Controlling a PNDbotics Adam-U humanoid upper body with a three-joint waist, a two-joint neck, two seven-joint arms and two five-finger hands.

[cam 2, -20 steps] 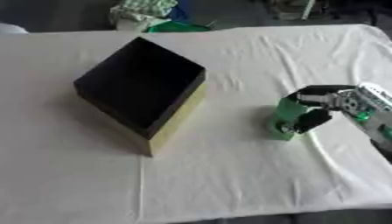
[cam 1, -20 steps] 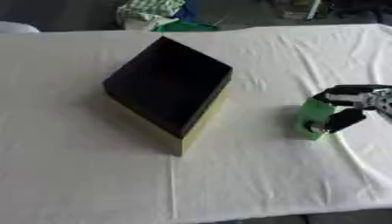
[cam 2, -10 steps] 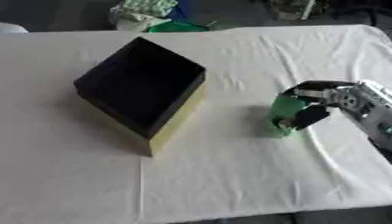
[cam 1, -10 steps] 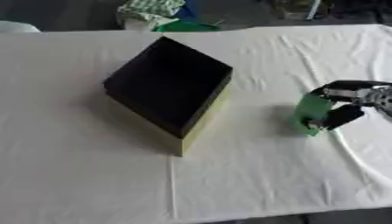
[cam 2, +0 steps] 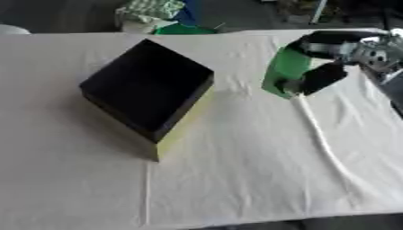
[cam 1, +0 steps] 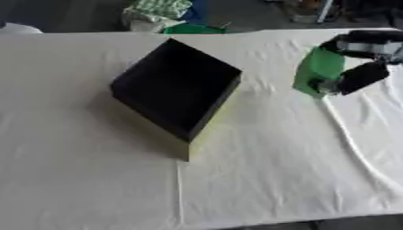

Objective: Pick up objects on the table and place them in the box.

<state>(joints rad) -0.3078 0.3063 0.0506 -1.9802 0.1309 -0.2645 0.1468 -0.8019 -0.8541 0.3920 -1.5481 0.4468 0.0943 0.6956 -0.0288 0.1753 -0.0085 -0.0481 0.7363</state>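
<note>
One green object (cam 2: 285, 71) is now lifted clear of the bench (cam 1: 260, 179); our right hand (cam 2: 330, 60) curls round it, right of the box (cam 1: 175, 88). Next: carry it over and release.

No legible text, label or number on anything in view

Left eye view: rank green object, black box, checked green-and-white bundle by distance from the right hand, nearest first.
1. Green object: held in the right hand, at right.
2. Black open box: table centre, left of the hand.
3. Checked green-and-white bundle: beyond the table's far edge, upper left.
</note>
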